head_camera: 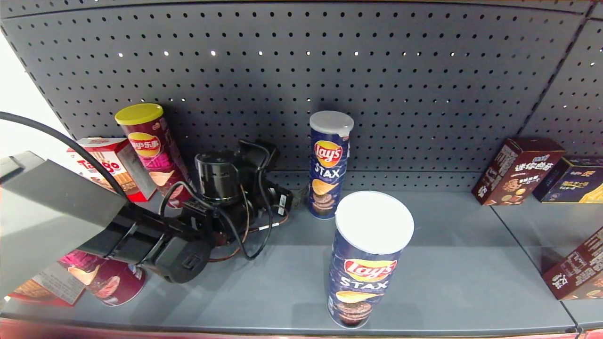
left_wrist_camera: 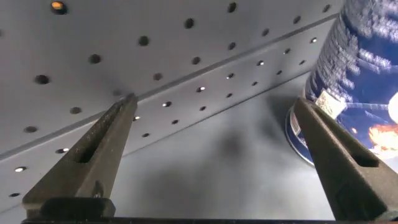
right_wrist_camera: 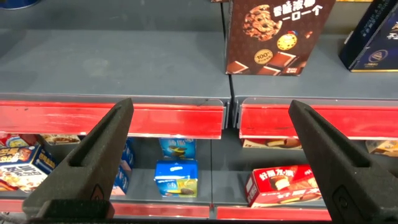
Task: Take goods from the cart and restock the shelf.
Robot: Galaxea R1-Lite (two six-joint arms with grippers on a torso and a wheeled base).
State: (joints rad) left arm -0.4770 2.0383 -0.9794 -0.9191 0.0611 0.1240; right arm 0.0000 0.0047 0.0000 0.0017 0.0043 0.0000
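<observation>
Two blue chip cans stand on the grey shelf (head_camera: 447, 263): one at the back (head_camera: 330, 165) against the pegboard, one near the front edge (head_camera: 367, 259). My left arm's wrist (head_camera: 221, 188) rests low over the shelf, just left of the back can. My left gripper (left_wrist_camera: 214, 102) is open and empty, facing the pegboard. The back blue can (left_wrist_camera: 360, 81) stands just outside one finger (left_wrist_camera: 336, 155). My right gripper (right_wrist_camera: 211, 104) is open and empty, in front of the red shelf rail (right_wrist_camera: 168, 118).
A maroon can with a yellow lid (head_camera: 155, 150) and a red box (head_camera: 110, 167) stand at the back left. Another maroon can (head_camera: 113, 280) is at the front left. Brown boxes (head_camera: 516, 172) sit on the right. A lower shelf holds blue packs (right_wrist_camera: 176, 177).
</observation>
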